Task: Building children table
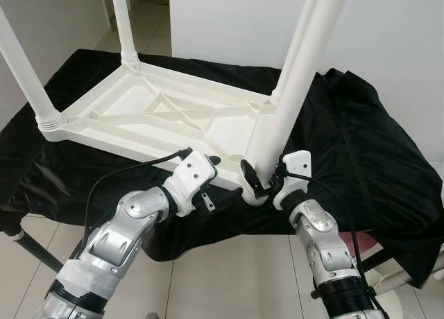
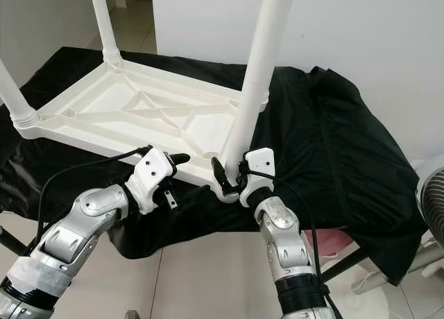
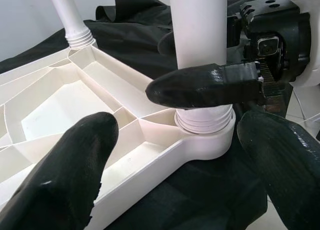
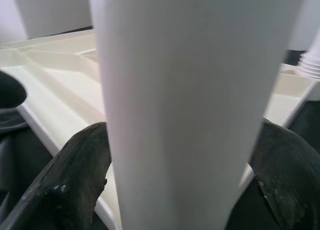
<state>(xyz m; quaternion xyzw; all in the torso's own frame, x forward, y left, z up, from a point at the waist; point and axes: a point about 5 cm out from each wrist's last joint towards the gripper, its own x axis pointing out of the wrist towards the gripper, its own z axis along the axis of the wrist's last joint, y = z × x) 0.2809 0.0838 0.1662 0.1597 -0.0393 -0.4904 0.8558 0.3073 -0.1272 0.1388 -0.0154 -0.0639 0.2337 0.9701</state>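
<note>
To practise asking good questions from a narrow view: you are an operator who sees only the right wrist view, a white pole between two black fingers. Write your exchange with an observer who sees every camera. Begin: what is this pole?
Observer: A leg of an upturned white table, standing in its near right corner socket.
Operator: Where is my grip?
Observer: The right gripper clasps it just above the ribbed collar.
Operator: And the other arm?
Observer: The left gripper is open beside the table's near edge, pointing at that socket.
</note>
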